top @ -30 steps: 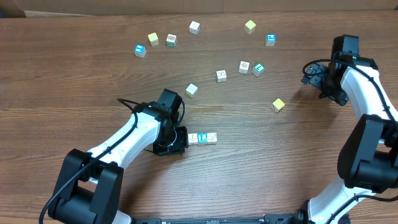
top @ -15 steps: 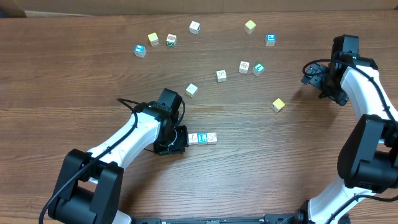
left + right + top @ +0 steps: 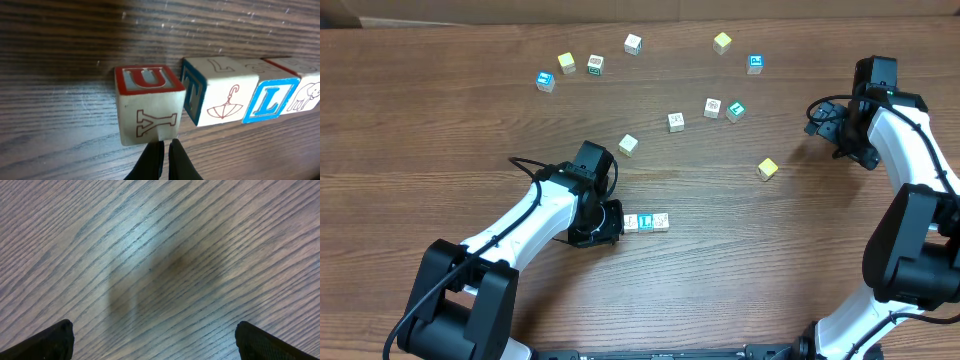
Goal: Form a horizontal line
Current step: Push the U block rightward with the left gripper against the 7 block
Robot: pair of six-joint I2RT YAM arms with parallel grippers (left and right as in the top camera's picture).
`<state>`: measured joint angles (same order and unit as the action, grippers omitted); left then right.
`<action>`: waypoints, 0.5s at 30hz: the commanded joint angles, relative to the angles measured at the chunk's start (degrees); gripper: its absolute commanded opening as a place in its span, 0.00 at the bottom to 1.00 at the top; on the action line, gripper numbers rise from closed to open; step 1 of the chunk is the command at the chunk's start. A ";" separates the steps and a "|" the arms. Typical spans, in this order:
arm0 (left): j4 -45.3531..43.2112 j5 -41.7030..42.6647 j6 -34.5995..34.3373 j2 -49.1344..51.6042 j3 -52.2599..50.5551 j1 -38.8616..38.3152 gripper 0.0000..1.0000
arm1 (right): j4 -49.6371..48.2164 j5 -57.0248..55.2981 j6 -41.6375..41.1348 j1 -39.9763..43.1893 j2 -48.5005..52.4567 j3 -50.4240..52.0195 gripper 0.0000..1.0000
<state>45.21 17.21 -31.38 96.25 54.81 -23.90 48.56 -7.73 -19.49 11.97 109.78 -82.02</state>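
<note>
Close to your base, left of centre on the surface (image 3: 440, 130), your left hand (image 3: 164, 146) is pinched shut on nothing, its tips just at the red "U" cube (image 3: 147, 107) that ends the horizontal line (image 3: 646, 221) of four lettered cubes. Farther off to the right, your right hand (image 3: 819, 115) stands wide over bare wood, and loose cubes (image 3: 675, 121) lie scattered beyond.

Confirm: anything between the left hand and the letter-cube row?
Nothing visible. The shut left hand sits right at the red U cube, the end cube of the row. That cube almost touches the blue T cube next to it, though it stands slightly out of line.
</note>
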 commanded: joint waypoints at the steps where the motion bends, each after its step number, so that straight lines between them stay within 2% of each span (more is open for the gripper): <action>1: 1.64 1.18 -0.35 0.13 1.29 0.07 0.04 | -0.28 -0.20 0.07 0.00 -1.22 -1.20 1.00; 6: 5.99 0.15 1.64 0.13 1.29 -0.11 0.04 | -0.28 -0.17 0.07 0.00 -1.22 -1.20 1.00; 15: 8.37 -9.16 1.55 0.13 1.29 0.00 0.04 | -0.28 -0.20 0.07 0.00 -1.22 -1.20 1.00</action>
<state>53.82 12.27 -31.09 96.25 54.81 -23.90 48.58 -7.73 -19.46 11.97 109.78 -82.02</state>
